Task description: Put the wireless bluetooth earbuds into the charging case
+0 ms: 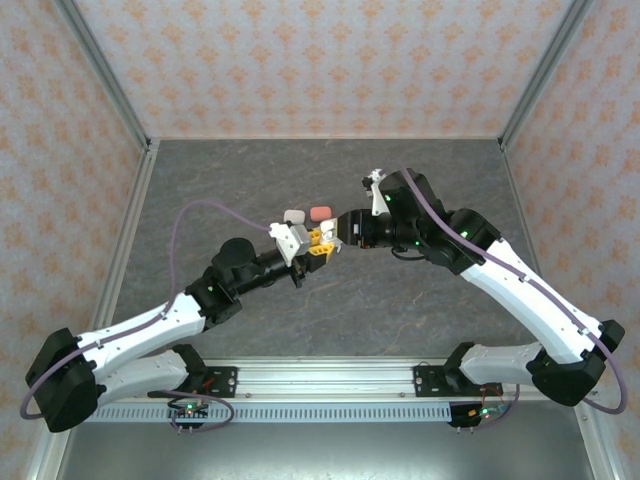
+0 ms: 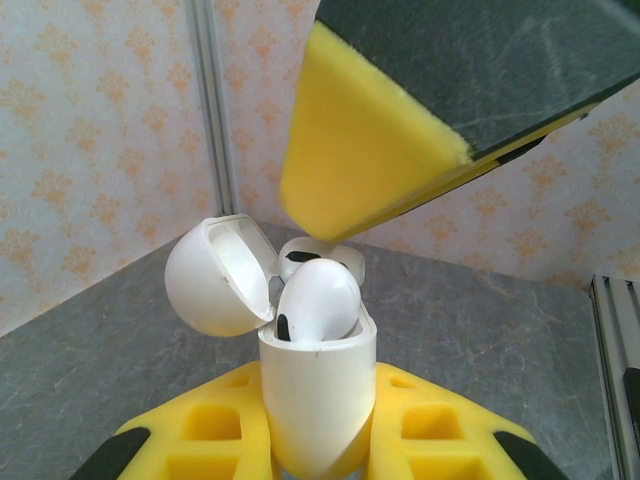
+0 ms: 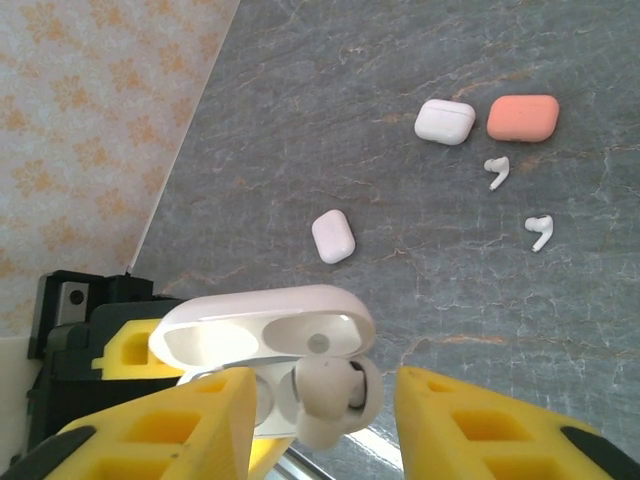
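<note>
a white earbud is seen standing in a well of the open charging case, with its rounded head proud of the rim. whether it is pressed fully home cannot be told. a second white rounded form is glimpsed behind it and is judged to be the pair's other bud. the case is held off the worktop, above its middle, clenched at its base by the left gripper, with the lid flipped back. the right gripper is found released: its fingers are spread on either side of the bud and nothing is pinched.

this case is judged nearly filled, with only the closing left. more work is left beyond it. a loose white earbud and a second loose earbud are seen lying on the worktop beside a closed white case and a coral case, which are set side by side near the middle. another white case is seen lying apart from them.

the cases are shaped like smooth pebbles in glossy hard plastic, and the buds are tiny with bent stems. the worktop is finished in matt grey marbling. the yellow fingers are moulded with square pockets.
</note>
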You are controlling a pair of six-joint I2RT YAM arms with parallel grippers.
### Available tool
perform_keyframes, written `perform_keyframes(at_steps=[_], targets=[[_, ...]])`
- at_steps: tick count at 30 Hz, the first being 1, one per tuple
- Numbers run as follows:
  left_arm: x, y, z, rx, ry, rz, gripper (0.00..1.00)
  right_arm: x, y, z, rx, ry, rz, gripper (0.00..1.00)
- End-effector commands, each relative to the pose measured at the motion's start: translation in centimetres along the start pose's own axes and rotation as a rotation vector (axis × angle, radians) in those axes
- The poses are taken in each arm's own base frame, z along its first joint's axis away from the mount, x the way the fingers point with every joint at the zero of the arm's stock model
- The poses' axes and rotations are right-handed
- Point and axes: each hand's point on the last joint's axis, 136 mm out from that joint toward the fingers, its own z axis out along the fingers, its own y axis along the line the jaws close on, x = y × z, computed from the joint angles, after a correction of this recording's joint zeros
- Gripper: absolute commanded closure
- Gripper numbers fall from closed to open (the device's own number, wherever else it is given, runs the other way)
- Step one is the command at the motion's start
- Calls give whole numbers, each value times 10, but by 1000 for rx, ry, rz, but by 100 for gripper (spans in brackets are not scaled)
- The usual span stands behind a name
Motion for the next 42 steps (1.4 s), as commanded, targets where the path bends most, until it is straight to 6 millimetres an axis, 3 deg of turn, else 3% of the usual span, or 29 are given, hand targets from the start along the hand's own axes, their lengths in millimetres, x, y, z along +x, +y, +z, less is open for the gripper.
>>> perform_keyframes(at_steps=[1, 9, 17, 25, 31, 34, 37, 42], targets=[[-26, 1, 2, -11, -70, 4, 100, 7, -1, 5, -4, 32, -20, 59], [-25, 2, 3, -16, -66, 2, 100, 13, -8, 14, 33, 68, -31, 66], [-24, 3, 3, -19, -60, 1, 100, 14, -11, 14, 51, 76, -43, 81], [-14, 4, 1, -34, -34, -2, 100, -5, 2, -9, -22, -18, -33, 87], [1, 8, -4, -61, 6, -17, 100, -18, -3, -29, -38, -87, -6, 88], [8, 9, -10, -80, 25, -24, 100, -18, -16, -33, -3, -105, 11, 87], [13, 11, -19, -102, 38, -24, 100, -11, -41, -24, 77, -83, 33, 87], [15, 11, -39, -126, 49, -18, 100, 25, -108, 19, 298, 52, 88, 87]])
